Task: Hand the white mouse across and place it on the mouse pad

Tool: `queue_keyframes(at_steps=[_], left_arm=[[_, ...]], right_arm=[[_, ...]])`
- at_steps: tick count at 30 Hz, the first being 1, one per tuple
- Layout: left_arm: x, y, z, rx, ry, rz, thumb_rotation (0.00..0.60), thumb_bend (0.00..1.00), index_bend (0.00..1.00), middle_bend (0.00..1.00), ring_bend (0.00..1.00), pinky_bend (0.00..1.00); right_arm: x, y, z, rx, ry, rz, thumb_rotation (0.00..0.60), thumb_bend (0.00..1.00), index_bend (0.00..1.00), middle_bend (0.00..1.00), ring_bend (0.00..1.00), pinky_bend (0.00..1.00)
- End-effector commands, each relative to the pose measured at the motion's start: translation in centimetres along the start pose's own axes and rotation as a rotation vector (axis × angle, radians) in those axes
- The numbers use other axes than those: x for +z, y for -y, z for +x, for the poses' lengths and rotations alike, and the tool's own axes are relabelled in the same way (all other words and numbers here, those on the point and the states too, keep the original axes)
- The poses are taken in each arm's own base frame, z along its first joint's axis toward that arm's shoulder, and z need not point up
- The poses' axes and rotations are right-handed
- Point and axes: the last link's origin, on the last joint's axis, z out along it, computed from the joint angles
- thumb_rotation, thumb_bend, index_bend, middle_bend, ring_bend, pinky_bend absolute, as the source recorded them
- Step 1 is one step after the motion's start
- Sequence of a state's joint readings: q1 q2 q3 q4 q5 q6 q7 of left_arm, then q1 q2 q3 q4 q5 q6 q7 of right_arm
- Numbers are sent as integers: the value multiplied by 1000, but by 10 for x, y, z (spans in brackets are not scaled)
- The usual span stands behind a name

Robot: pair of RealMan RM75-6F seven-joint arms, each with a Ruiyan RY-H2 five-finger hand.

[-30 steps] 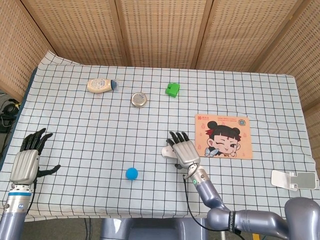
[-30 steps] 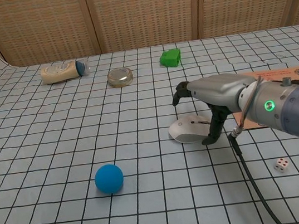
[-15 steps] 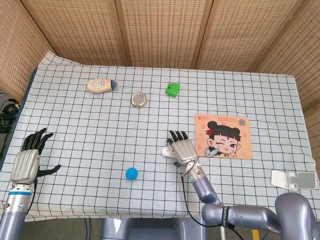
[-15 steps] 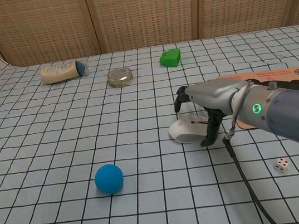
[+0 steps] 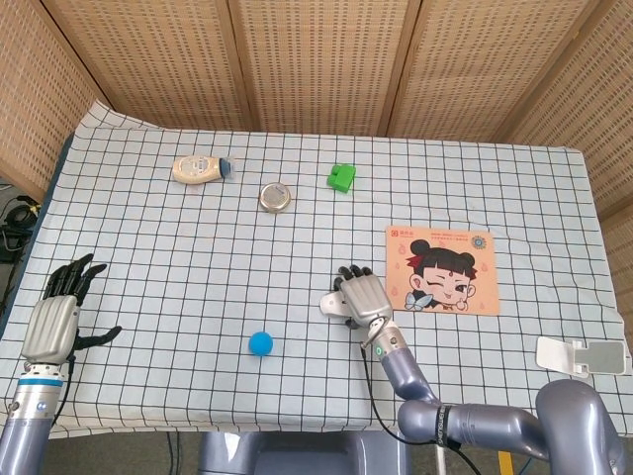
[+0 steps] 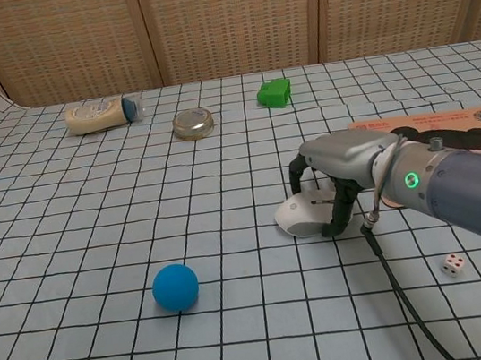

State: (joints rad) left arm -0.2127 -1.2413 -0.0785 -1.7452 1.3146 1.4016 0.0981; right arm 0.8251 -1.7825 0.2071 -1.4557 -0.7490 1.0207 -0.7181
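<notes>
Fingers (image 6: 342,207) of my right hand (image 6: 346,157) curl down around the white mouse (image 6: 303,216) on the table (image 6: 66,224), left of the mouse pad (image 5: 442,269); left hand (image 5: 51,325) spread, holding nothing.

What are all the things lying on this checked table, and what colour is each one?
white mouse: one, white, near the middle of the table, under the right hand.
mouse pad: one, orange with a cartoon face, right of the mouse.
ball: one, blue, front of the table, left of the mouse.
bottle: one, cream with a blue cap, lying on its side at far left.
tin lid: one, metallic, right of the bottle.
block: one, green, right of the lid.
die: one, white, at front right.
phone stand: one, white, right edge.
left hand: black fingers spread, holding nothing, front left.
right hand: fingers curled over the mouse.
</notes>
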Motion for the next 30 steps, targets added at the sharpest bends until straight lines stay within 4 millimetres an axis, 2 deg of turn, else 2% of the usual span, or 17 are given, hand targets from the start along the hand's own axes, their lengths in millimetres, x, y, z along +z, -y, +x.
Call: queue_keyframes(at_steps=[1,6,9,12,19,25,30], left_arm=[[0,0,0,-2,0,2,600,130,146,0,0,0],[0,0,0,-3,-1,2,600,129,148,0,0,0],[0,0,-1,-1,2,3,600,129,149,0,0,0],[-1,-1,-1,2,2,2,600,129,150,0,0,0],[-3,-4,-3,11,3,-5,600,130,150,0,0,0],[-4,-5,-4,8,7,-9,600,130,149,0,0,0],[-3,-5,-6,10,12,-10,600,130,150,0,0,0]], right_arm=[[-3,-2,3,-9,-32,18,600,361,544,477,461,519],[-10,-7,12,-39,-70,51,600,361,582,500,484,541],[-15,-18,27,-88,-122,69,600,362,595,506,489,543],[-14,-37,42,-166,-161,66,600,362,596,506,489,543],[-11,-90,61,-396,-175,66,600,361,604,506,489,542],[-13,-116,66,-494,-130,115,600,362,622,506,488,541],[-14,-123,72,-587,-103,174,600,362,623,501,486,540]])
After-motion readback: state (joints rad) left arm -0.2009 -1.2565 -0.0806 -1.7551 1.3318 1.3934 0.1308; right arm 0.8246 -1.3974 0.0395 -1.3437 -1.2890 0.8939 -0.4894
